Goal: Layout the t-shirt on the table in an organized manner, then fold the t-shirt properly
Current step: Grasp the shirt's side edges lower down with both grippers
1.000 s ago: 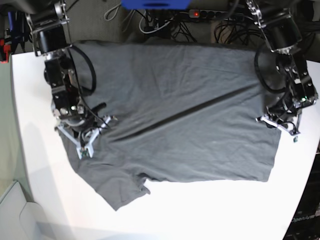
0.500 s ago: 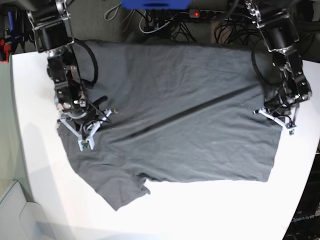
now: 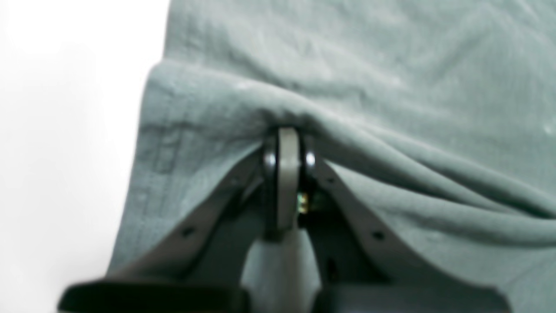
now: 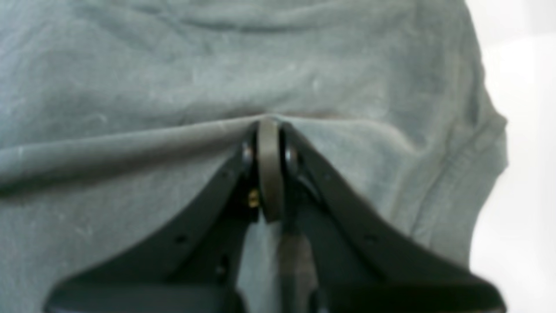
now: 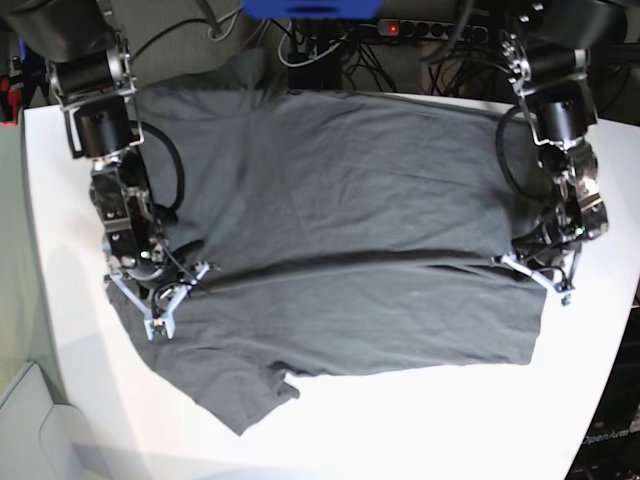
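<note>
On the left of the base view, the right gripper (image 5: pixel 163 318) is clamped shut on a pinch of the t-shirt (image 5: pixel 340 230), near the sleeve side of the dark grey cloth. The shirt lies spread across the middle of the white table (image 5: pixel 420 420), its far edge hanging past the table's far rim and one sleeve trailing toward the near left. A taut ridge runs across the fabric between the two grips. On the right, the left gripper (image 5: pixel 548 278) is likewise closed tight on the shirt's edge by the hem. The wrist views confirm both: cloth bunched at the tips of the right gripper (image 4: pixel 269 124) and the left gripper (image 3: pixel 288 132). The layout stage appears under way; doing it well likely means moving both arms evenly, keeping the cloth taut without slipping, so the shirt settles flat.
</note>
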Robot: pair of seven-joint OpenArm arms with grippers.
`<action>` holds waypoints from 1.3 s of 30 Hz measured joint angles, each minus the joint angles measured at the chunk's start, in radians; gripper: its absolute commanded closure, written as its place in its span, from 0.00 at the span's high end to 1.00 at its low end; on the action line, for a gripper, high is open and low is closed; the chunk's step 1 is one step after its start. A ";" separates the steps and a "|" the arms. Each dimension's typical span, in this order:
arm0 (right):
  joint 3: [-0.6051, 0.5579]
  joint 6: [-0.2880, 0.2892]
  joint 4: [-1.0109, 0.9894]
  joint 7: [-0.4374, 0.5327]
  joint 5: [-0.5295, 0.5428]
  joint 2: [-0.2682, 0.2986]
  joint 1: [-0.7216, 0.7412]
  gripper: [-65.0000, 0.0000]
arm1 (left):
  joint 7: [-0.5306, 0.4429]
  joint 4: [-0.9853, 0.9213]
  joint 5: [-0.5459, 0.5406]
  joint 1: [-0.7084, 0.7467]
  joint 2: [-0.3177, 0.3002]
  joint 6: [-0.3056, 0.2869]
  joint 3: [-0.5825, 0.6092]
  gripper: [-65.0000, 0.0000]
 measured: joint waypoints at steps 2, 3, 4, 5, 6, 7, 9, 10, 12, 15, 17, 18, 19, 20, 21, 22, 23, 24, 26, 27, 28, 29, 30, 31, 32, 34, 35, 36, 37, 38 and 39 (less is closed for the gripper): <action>0.000 0.000 -0.041 -0.002 -0.004 -0.013 0.034 0.00 | -0.026 -0.062 0.000 -0.043 0.000 0.001 0.006 0.01; 0.000 -0.003 -0.061 -0.002 -0.004 -0.018 0.050 0.00 | -0.031 -0.088 -0.001 -0.060 0.000 0.001 0.006 0.01; -0.002 -0.003 -0.076 -0.003 -0.003 -0.022 0.063 0.00 | -0.033 -0.103 0.000 -0.072 0.000 -0.001 0.006 0.01; -0.002 -0.003 -0.082 -0.005 -0.003 -0.025 0.069 0.00 | -0.032 -0.109 0.001 -0.077 0.000 -0.002 0.005 0.01; -0.002 -0.003 -0.082 -0.006 -0.003 -0.025 0.072 0.00 | -0.032 -0.110 0.000 -0.081 0.002 -0.001 0.005 0.01; -0.002 -0.003 -0.081 -0.005 -0.003 -0.024 0.071 0.00 | -0.032 -0.107 0.000 -0.080 0.002 -0.001 0.003 0.01; -0.003 -0.003 -0.048 -0.019 -0.004 -0.019 0.059 0.00 | -0.002 -0.066 0.002 -0.066 0.004 0.001 0.002 0.01; -0.004 -0.004 -0.024 -0.027 -0.007 -0.016 0.053 0.00 | 0.039 -0.039 0.003 -0.061 0.005 -0.002 0.002 0.01; -0.004 -0.003 0.032 -0.029 -0.004 -0.007 0.048 0.00 | 0.136 0.038 0.008 -0.037 0.009 -0.002 0.002 0.01; 0.000 -0.004 0.116 -0.016 -0.011 0.006 0.040 0.00 | 0.229 0.182 0.021 0.015 0.021 0.003 0.002 0.01; 0.000 -0.003 0.131 -0.012 -0.003 0.005 0.041 0.00 | 0.229 0.262 0.021 0.024 0.023 0.002 0.001 0.01; -0.001 -0.003 0.129 -0.012 -0.004 0.001 0.041 0.00 | 0.215 0.281 0.022 0.013 0.028 0.002 0.000 0.01; -0.002 -0.003 0.126 -0.012 -0.003 0.000 0.040 0.00 | 0.200 0.284 0.024 -0.003 0.031 0.004 0.000 0.01; -0.002 -0.003 0.122 -0.012 -0.004 -0.002 0.038 0.00 | 0.174 0.277 0.022 -0.012 0.034 0.005 0.001 0.01; -0.001 -0.003 0.111 -0.008 -0.004 -0.008 0.039 0.00 | 0.149 0.257 0.017 -0.020 0.036 -0.002 0.002 0.01; -0.001 -0.004 0.092 -0.010 -0.010 -0.021 0.048 0.00 | 0.124 0.219 0.014 -0.032 0.036 -0.001 0.003 0.01; -0.003 -0.003 0.073 -0.012 -0.003 -0.033 0.058 0.00 | 0.102 0.169 0.028 -0.048 0.036 0.005 0.003 0.01; -0.004 -0.001 0.051 -0.009 0.000 -0.042 0.067 0.00 | 0.075 0.109 0.029 -0.066 0.036 0.008 0.002 0.01; -0.005 0.000 0.028 -0.011 -0.004 -0.053 0.074 0.00 | 0.035 -0.005 0.032 -0.111 0.035 0.010 0.003 0.01; -0.005 -0.001 0.029 -0.008 -0.002 -0.053 0.072 0.00 | 0.028 -0.043 0.039 -0.131 0.036 0.014 0.006 0.01; -0.005 -0.001 0.029 -0.008 -0.003 -0.053 0.071 0.00 | -0.007 -0.087 0.032 -0.154 0.033 0.006 0.009 0.01; -0.005 -0.002 0.030 -0.010 -0.003 -0.054 0.068 0.00 | -0.039 -0.129 0.025 -0.177 0.026 0.005 0.011 0.01; -0.005 -0.001 0.030 -0.008 -0.004 -0.055 0.066 0.00 | -0.052 -0.166 0.024 -0.196 0.018 0.003 0.012 0.01; -0.005 0.000 0.029 -0.013 -0.002 -0.054 0.065 0.00 | -0.092 -0.210 0.025 -0.213 0.008 0.005 0.012 0.01; -0.005 0.000 0.029 -0.016 -0.003 -0.051 0.064 0.00 | -0.127 -0.253 0.026 -0.229 0.001 0.011 0.011 0.01; -0.005 -0.002 0.030 -0.018 -0.003 -0.035 0.063 0.00 | -0.187 -0.350 0.035 -0.260 -0.006 0.014 0.011 0.01; -0.002 -0.003 0.030 -0.017 -0.004 -0.030 0.061 0.00 | -0.217 -0.407 0.057 -0.278 -0.009 0.010 0.011 0.01; 0.000 -0.003 0.031 -0.013 -0.004 -0.029 0.058 0.00 | -0.269 -0.453 0.070 -0.295 -0.014 0.005 0.011 0.01; 0.001 -0.003 0.031 -0.009 -0.003 -0.029 0.054 0.00 | -0.297 -0.502 0.096 -0.317 -0.018 0.003 0.011 0.01; 0.001 -0.003 0.031 -0.010 -0.003 -0.031 0.049 0.00 | -0.327 -0.545 0.121 -0.340 -0.021 0.002 0.010 0.01; 0.000 -0.003 0.031 -0.012 -0.003 -0.033 0.045 0.00 | -0.360 -0.580 0.140 -0.352 -0.022 0.004 0.008 0.01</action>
